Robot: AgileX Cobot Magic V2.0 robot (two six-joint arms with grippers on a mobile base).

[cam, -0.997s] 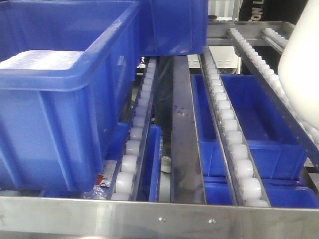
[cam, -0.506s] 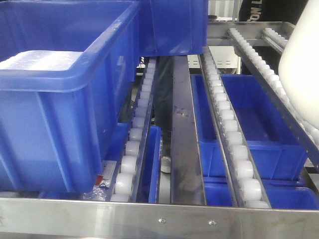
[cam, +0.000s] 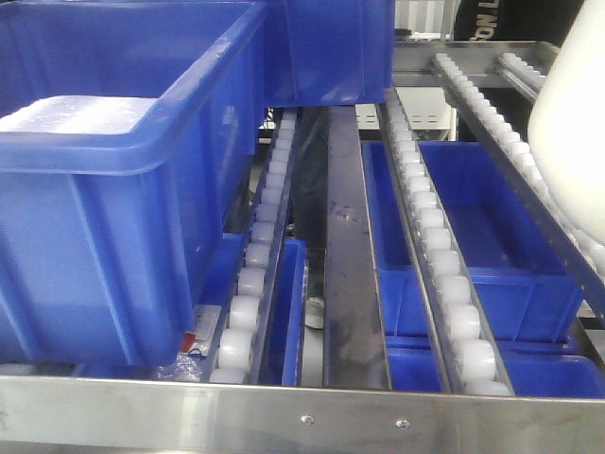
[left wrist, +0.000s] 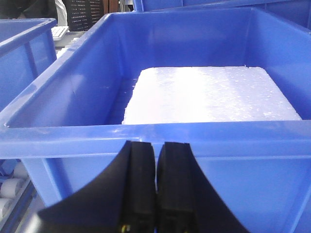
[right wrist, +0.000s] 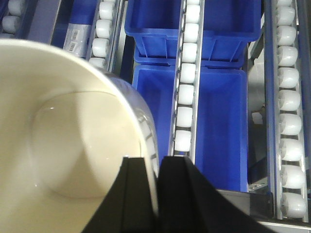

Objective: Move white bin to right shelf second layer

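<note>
The white bin (right wrist: 63, 131) fills the left of the right wrist view, its open inside toward the camera. My right gripper (right wrist: 156, 162) is shut on its rim wall, one finger inside and one outside. In the front view the bin's glossy side (cam: 572, 132) shows at the right edge, over the sloping roller rails (cam: 444, 274) of the rack level. The rails also show in the right wrist view (right wrist: 187, 82). My left gripper (left wrist: 156, 145) is shut and empty, just in front of the near wall of a big blue crate (left wrist: 204, 165).
The big blue crate (cam: 104, 189) holding a white foam slab (cam: 85, 113) sits on the rails at left. Another blue crate (cam: 326, 47) stands behind it. Blue crates (cam: 482, 236) lie on the level below. A steel front rail (cam: 302, 411) crosses the near edge.
</note>
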